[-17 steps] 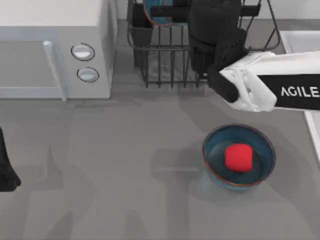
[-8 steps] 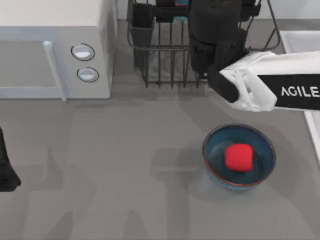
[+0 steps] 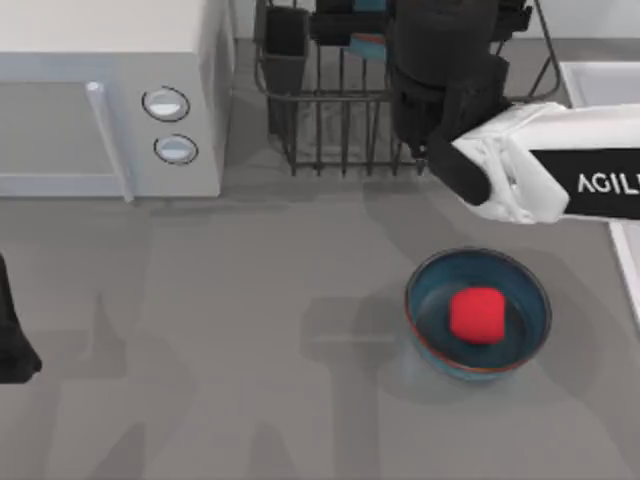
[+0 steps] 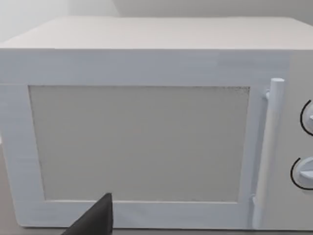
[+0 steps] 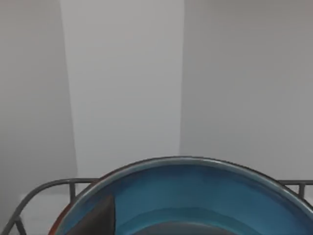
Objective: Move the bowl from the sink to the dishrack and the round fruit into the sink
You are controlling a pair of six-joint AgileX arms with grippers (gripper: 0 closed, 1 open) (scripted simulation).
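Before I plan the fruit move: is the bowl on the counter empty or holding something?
Holding something: the round fruit sits inside the counter bowl, which stands upright.

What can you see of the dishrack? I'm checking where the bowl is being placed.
The dishrack is a dark metal wire rack of upright bars at the table's far edge, right of the microwave, with a black rectangular utensil cup at its left corner. A teal-blue bowl is held at the rack by the right gripper. The right arm reaches over the rack's right part, covering it.
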